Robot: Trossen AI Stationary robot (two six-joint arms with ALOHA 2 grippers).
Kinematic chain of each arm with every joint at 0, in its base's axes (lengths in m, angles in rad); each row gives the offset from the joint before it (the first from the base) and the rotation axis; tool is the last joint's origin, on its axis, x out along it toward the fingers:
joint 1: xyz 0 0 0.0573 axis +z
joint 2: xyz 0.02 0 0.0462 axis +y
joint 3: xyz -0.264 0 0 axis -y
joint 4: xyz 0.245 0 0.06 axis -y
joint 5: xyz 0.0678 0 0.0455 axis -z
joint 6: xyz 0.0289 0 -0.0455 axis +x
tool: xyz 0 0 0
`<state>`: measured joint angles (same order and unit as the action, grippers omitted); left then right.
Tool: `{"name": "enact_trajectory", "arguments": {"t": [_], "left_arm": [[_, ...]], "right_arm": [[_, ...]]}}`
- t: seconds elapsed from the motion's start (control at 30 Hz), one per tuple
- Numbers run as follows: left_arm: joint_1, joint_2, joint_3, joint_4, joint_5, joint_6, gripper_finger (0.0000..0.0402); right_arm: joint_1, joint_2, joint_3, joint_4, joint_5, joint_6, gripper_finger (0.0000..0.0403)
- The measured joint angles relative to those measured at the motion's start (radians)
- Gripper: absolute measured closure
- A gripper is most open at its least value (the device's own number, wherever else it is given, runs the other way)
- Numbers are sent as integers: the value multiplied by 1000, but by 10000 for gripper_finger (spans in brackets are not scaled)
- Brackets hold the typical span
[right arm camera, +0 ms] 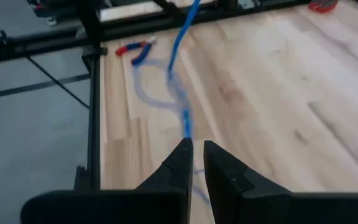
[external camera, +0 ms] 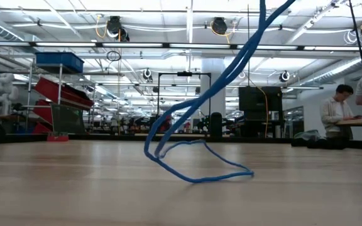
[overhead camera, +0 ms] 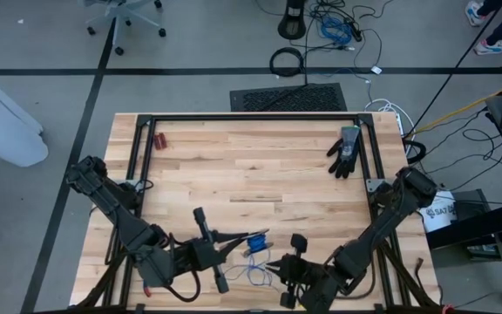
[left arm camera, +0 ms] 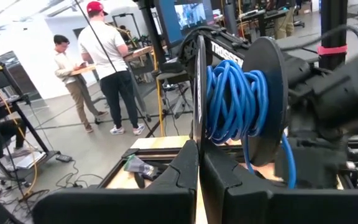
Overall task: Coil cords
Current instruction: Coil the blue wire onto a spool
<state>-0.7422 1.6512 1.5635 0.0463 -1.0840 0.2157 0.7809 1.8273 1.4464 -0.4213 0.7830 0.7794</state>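
Coiling in progress. The left gripper (overhead camera: 209, 234), fingers together, carries the wound part of the cord (left arm camera: 234, 99); the right gripper (right arm camera: 195, 163), fingers nearly together around the strand, should feed slack evenly from the near surface (overhead camera: 260, 174) without kinks.

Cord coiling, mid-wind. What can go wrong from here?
1. The cord climbs steeply off the table from a slack loop; if winding tightens it, the loop may kink or whip across the wood.
2. The coil in front of the shut left claw looks loosely stacked, so turns could slip off.
3. The right claw pinches the cord only at its tips; a weak pinch may let it slide out.
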Motion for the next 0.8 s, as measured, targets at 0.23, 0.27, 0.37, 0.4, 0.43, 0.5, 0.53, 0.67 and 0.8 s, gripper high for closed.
{"name": "enact_trajectory", "arguments": {"t": [0.23, 0.27, 0.37, 0.4, 0.43, 0.5, 0.53, 0.67, 0.8], "left_arm": [[3, 0, 0, 37, 14, -1, 395], [3, 0, 0, 37, 19, -1, 395], [3, 0, 0, 39, 29, 0, 395], [3, 0, 0, 42, 29, -1, 395], [3, 0, 0, 45, 30, -1, 395], [2, 0, 0, 43, 30, 0, 395], [1, 0, 0, 42, 31, 0, 395], [-4, -1, 0, 30, 32, -1, 395], [-9, -1, 0, 22, 33, -1, 395]], "right_arm": [[28, 81, -2, 11, 24, 78, 352], [24, 87, -2, 7, 23, 84, 349], [5, 94, -2, 3, 9, 104, 342], [0, 94, -2, 7, -6, 104, 340], [-4, 94, -2, 10, -23, 105, 339], [-10, 94, -2, 10, -30, 106, 336], [-10, 94, -2, 11, -29, 104, 335], [-6, 94, -2, 14, -29, 99, 329], [-8, 94, -2, 13, -28, 73, 322]]}}
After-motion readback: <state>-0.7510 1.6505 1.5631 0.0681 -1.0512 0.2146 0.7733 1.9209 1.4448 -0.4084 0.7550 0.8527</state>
